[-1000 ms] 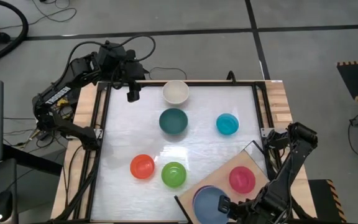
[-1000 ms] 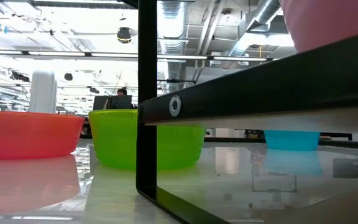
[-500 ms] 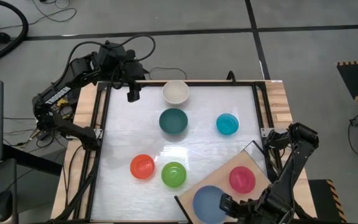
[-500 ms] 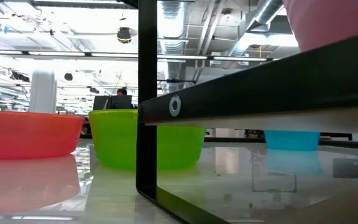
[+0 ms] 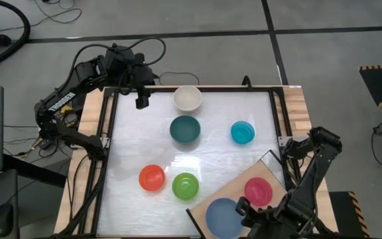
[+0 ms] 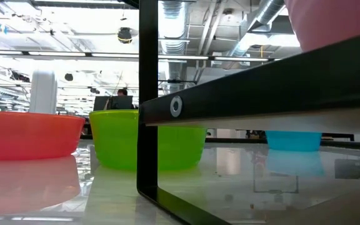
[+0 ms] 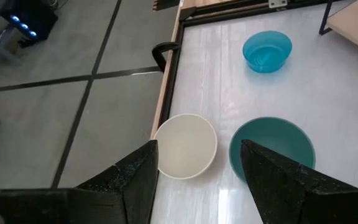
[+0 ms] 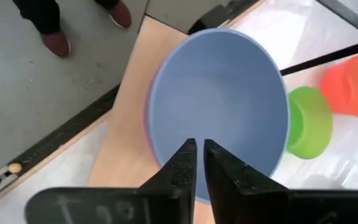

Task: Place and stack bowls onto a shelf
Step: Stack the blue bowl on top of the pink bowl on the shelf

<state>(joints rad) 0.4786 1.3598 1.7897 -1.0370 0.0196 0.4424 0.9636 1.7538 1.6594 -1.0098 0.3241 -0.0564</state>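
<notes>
The shelf (image 5: pixel 269 170) is a light-wood board raised on a black frame (image 6: pixel 147 125) at the table's near right corner. On it sit the magenta bowl (image 5: pixel 258 190) and the slate blue bowl (image 5: pixel 219 216). The blue one is nested in the light pink bowl, whose rim (image 8: pixel 146 118) peeks out. On the white table stand the cream (image 5: pixel 187 98), teal (image 5: pixel 185 129), cyan (image 5: pixel 242 132), red (image 5: pixel 152 178) and lime green (image 5: pixel 185 186) bowls. My right gripper (image 8: pixel 197 155) is shut over the blue bowl's right side. My left gripper (image 7: pixel 197 162) waits open at the far left, near the cream bowl. My right gripper's shut fingers (image 8: pixel 185 163) reach over the slate blue bowl's hollow (image 8: pixel 222 106) from its right side, slanting down. The fingers themselves hide the rim below them, so I cannot tell whether they touch the bowl. The bowl rests in the pink one on the shelf.
A black frame (image 5: pixel 109 133) runs round the white table. Cables (image 5: pixel 148 50) lie behind the left arm. A person's shoes (image 8: pixel 55 40) show on the floor beyond the shelf. Bare table lies between the cyan bowl and the shelf (image 5: pixel 231 162).
My right gripper has shifted a little toward the table's right and far edges, staying by the slate blue bowl's rim. The slate blue bowl has shifted slightly toward the table's left and far edges. The other bowls have kept their places.
</notes>
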